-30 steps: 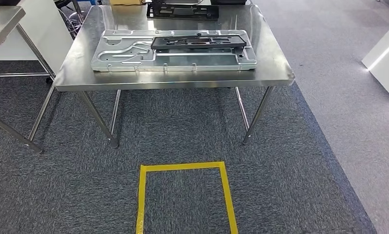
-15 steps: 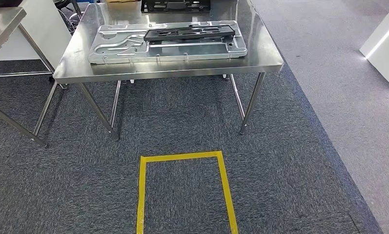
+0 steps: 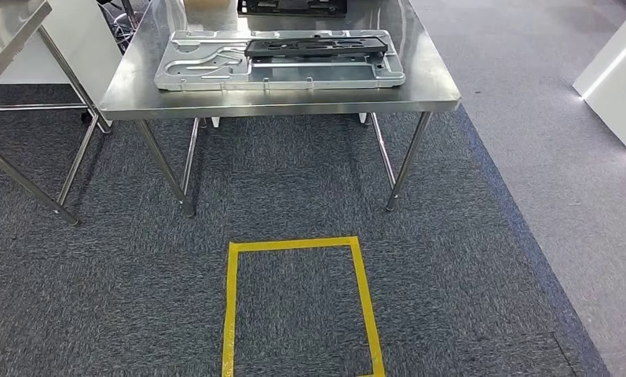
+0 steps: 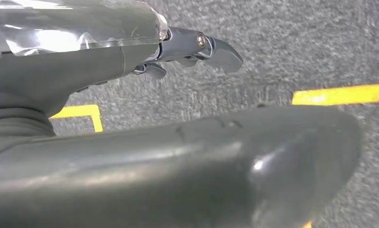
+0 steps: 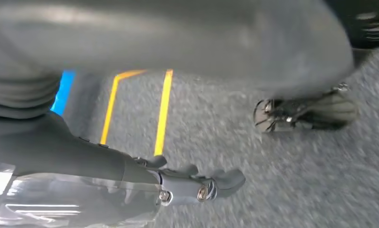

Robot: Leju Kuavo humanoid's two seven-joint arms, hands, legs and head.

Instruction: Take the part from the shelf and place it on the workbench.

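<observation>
A: Where is the part?

B: In the head view a black part (image 3: 316, 46) lies flat on a large silver stamped panel (image 3: 278, 60), which rests on the steel workbench (image 3: 282, 100) at about twelve o'clock, toward the far edge of the picture. The black piece sits on the panel's far right portion, long side running across the bench.

A: Anything else on that bench?

B: Another black part (image 3: 292, 7) lies farther back at twelve o'clock, cut by the frame edge. A second steel table (image 3: 11, 35) stands at ten o'clock, its legs on the grey carpet (image 3: 137, 298).

A: And on the floor?

B: A rectangle of yellow tape (image 3: 298, 245) is marked on the carpet at six o'clock, just in front of the bench legs. At two o'clock the carpet gives way to a lighter grey floor (image 3: 545, 118), with a white cabinet (image 3: 620, 86) at three o'clock.

A: The left hand?

B: The left hand (image 4: 178, 61) hangs over the carpet, its fingers (image 4: 220, 53) loosely extended and apart from the thumb, grasping nothing. Yellow tape lines show on the floor beneath it.

A: The right?

B: The right hand (image 5: 178, 183) also hangs above the carpet, its fingers (image 5: 225, 183) slack and spread, nothing in them. The picture is blurred, with yellow tape lines beneath.
</observation>
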